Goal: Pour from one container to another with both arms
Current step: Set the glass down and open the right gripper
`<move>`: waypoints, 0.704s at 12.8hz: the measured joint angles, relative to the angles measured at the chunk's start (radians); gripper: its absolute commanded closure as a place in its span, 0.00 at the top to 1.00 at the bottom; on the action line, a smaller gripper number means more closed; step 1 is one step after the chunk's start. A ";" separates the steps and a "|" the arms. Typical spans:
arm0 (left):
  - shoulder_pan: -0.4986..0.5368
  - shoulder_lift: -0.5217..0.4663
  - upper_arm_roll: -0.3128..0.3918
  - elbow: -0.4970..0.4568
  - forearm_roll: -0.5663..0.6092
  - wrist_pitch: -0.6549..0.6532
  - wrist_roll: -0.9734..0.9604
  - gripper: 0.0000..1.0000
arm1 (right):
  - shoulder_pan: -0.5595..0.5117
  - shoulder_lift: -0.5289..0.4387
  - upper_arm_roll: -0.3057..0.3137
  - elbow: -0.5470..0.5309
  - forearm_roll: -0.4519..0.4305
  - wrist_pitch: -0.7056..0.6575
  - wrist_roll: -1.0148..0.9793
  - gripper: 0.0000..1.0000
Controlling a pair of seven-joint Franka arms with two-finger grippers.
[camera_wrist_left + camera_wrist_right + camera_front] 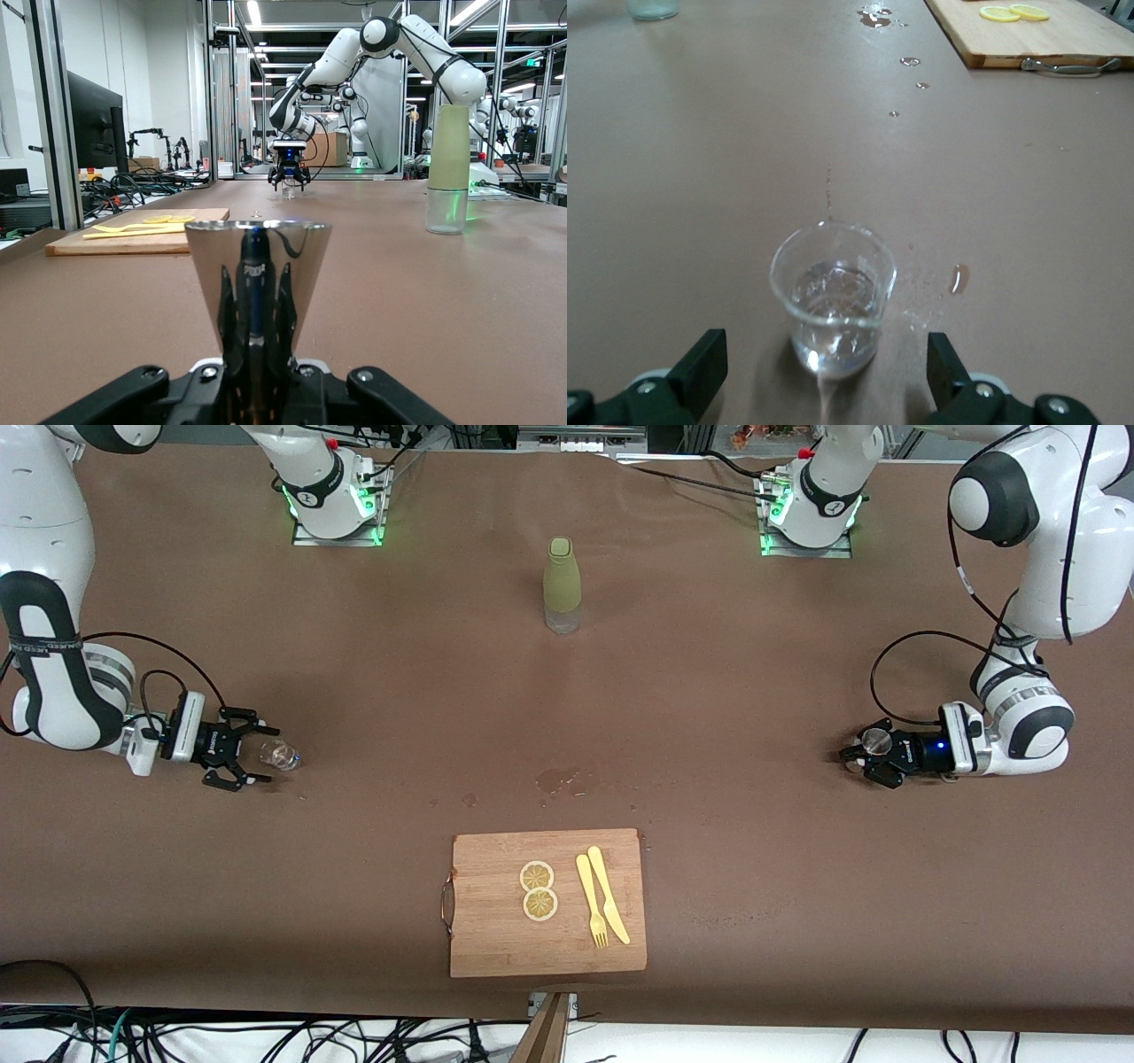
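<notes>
Brown cloth covers the table (709,691) where two arms work at its ends. At middle left of the front view, the right gripper (254,757) stands with fingers apart around a small clear glass (281,755) on the cloth, apparently not touching it. At middle right, the left gripper (861,760) is clamped on a shiny metal cone cup (258,266). An olive bottle (563,584) stands upper center; a cutting board (547,903) with lemon slices (538,890), fork (592,899) and knife (608,892) lies lower center.
</notes>
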 measured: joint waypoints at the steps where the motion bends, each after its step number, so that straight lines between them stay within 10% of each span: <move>1: 0.000 0.004 0.001 0.000 0.000 0.000 0.000 0.00 | -0.001 -0.001 -0.015 0.005 -0.016 -0.009 0.000 1.00; 6: 0.001 0.022 0.005 -0.006 0.000 -0.006 0.000 0.10 | -0.007 -0.080 -0.108 0.017 -0.166 -0.055 0.090 1.00; 8: 0.001 0.022 0.011 -0.006 0.000 -0.008 0.000 0.99 | -0.004 -0.151 -0.110 0.018 -0.255 -0.061 0.236 1.00; 9: 0.001 0.023 0.015 -0.007 0.000 -0.009 0.000 1.00 | 0.003 -0.193 -0.110 0.018 -0.310 -0.063 0.331 1.00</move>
